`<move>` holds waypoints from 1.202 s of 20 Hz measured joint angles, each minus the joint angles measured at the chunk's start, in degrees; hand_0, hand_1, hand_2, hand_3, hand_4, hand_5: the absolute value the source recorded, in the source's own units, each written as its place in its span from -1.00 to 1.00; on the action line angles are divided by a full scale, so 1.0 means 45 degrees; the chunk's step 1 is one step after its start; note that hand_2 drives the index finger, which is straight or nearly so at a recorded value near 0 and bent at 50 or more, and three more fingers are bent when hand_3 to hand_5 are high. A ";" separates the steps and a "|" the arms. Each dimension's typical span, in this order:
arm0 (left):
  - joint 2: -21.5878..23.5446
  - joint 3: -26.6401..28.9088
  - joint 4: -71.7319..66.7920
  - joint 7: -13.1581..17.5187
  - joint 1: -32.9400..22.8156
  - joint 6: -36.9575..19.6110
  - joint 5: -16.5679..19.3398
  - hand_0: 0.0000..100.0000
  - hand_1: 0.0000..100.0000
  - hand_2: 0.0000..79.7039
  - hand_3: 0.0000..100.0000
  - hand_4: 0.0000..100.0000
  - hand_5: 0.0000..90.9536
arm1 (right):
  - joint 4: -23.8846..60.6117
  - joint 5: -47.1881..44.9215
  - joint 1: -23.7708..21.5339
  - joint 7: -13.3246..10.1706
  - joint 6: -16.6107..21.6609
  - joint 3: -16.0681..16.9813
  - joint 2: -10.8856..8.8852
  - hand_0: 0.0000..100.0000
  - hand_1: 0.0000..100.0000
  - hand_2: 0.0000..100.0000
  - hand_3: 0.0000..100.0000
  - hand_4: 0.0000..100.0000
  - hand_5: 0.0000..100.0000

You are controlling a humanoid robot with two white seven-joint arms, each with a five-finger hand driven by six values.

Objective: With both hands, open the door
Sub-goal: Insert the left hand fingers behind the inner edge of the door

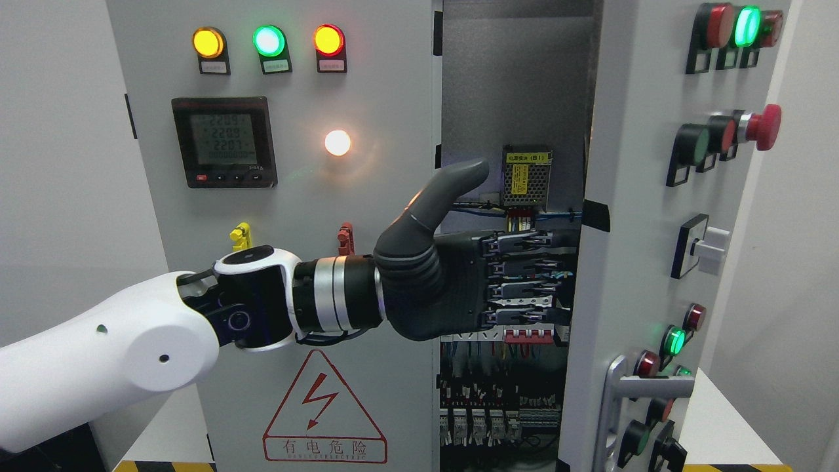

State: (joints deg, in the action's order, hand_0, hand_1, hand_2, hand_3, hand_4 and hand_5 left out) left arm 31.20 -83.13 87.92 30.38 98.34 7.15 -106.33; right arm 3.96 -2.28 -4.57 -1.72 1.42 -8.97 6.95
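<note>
White left arm (98, 357) entering from the lower left, crossing in front of the left door (275, 196) of a grey cabinet. On that closed door: yellow, green and red lamps (268, 40) in a row at the top, a black meter (223, 142) with a lit screen below them, a glowing white lamp (337, 142) to its right, a red lightning warning sign (324, 410) near the bottom. Dark left hand (459, 282) reaching into the gap between the two doors, thumb (452, 187) raised and pointing up to the right, fingers (524, 282) stretched sideways and hooked behind the inner edge of the right door (642, 229); fingertips hidden behind it. Inside the gap: a metal box with a yellow label (526, 176), wires, rows of breakers (498, 419) lower down. Right door swung partly open, turned edge-on, carrying buttons, lamps, a red mushroom button (763, 126) and a silver handle (623, 393) low down.
</note>
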 measured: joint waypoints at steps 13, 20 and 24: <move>-0.1302 -0.0446 -0.0498 -0.0962 0.0157 -0.0034 -0.0055 -1.00 -1.00 -1.00 -1.00 -0.94 -1.00 | -0.0001 0.0000 0.0000 0.0000 0.0000 0.0000 0.0000 -0.79 -1.00 -1.00 -1.00 -1.00 -1.00; -0.2002 -0.0428 -0.0571 -0.1624 0.0326 -0.0035 -0.0054 -1.00 -1.00 -1.00 -1.00 -0.94 -1.00 | 0.0000 0.0000 0.0000 0.0000 0.0000 -0.0001 0.0000 -0.79 -1.00 -1.00 -1.00 -1.00 -1.00; -0.2363 -0.0294 -0.0595 -0.1940 0.0388 -0.0051 -0.0042 -1.00 -1.00 -1.00 -1.00 -0.94 -1.00 | 0.0000 0.0000 0.0000 0.0000 0.0000 -0.0001 0.0000 -0.79 -1.00 -1.00 -1.00 -1.00 -1.00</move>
State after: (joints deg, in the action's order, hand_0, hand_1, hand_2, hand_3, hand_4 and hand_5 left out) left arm 20.56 -84.46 85.24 21.65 100.09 6.93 -106.52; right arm 3.96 -2.29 -4.57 -1.72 1.42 -8.97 6.95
